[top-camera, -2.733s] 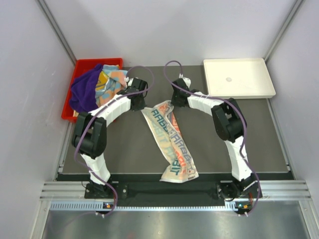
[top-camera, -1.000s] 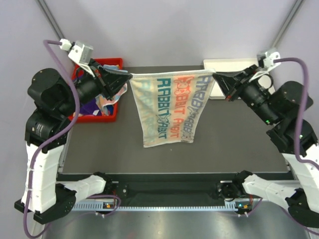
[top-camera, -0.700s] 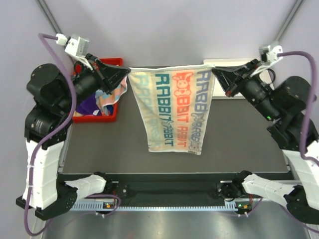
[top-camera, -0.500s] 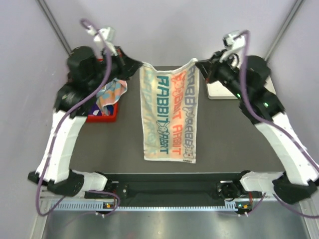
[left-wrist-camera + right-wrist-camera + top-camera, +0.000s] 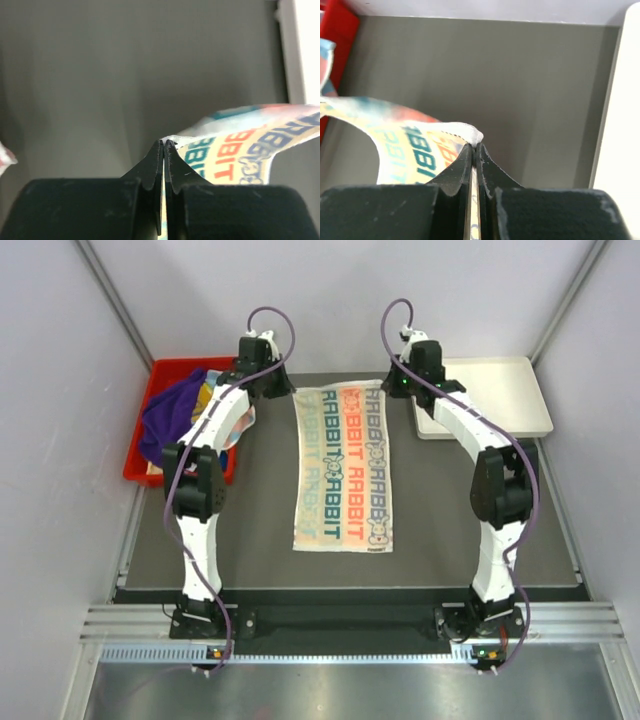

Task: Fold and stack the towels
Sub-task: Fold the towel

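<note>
**Left gripper** [image 5: 164, 142]: jaws are pressing together on the far-left corner of the lettered towel [image 5: 345, 470]. A sliver of cloth is showing between the fingertips [image 5: 156, 160]. The arm is reaching out towards the far edge of the worktop [image 5: 260, 540].

**Right gripper** [image 5: 474, 146]: jaws are likewise pinching shut on the towel's far-right corner, with the white hem bunching just above the tips.

**Lettered towel** (teal, orange and white): it is held up spread out by its far end, with only its near part lying on the worktop. Its long sides are running from the far edge towards the near edge, and the printed face is turned up. The two far corners are held well up off the worktop in the grippers. The near hem is resting short of the near edge.

**Purple towel** [image 5: 170, 420]: it is sitting heaped in the red bin [image 5: 200, 361] at the far-left corner.

**Multicoloured towel** [image 5: 243, 418]: it is spilling over that bin's right rim, beside the left arm.

**White tray** [image 5: 500, 390]: it is standing at the far-right corner, just beside the right gripper [image 5: 392, 388].
</note>
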`<action>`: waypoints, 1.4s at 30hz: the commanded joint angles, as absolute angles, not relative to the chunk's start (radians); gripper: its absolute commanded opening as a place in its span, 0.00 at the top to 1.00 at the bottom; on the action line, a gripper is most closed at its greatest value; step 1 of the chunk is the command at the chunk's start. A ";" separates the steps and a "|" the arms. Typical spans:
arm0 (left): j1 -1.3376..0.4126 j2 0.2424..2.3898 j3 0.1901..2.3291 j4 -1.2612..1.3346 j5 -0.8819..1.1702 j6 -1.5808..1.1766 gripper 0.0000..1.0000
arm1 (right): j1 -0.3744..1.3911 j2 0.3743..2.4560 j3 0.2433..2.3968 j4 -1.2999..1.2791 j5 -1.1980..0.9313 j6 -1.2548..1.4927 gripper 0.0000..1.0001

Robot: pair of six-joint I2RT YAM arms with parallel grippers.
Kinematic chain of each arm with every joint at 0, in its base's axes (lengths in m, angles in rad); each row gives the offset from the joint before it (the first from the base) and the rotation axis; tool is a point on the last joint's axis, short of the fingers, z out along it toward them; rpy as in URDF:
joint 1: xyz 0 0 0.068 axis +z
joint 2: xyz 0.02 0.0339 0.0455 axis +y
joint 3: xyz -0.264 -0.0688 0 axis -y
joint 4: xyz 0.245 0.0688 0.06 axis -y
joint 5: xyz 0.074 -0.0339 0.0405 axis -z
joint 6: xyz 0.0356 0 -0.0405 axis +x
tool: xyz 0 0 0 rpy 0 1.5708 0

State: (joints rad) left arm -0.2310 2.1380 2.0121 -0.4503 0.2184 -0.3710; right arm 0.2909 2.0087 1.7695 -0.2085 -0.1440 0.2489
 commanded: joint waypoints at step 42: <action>-0.489 1.428 0.956 -0.156 0.009 -0.480 1.00 | 0.425 1.359 0.729 0.248 -0.028 0.468 1.00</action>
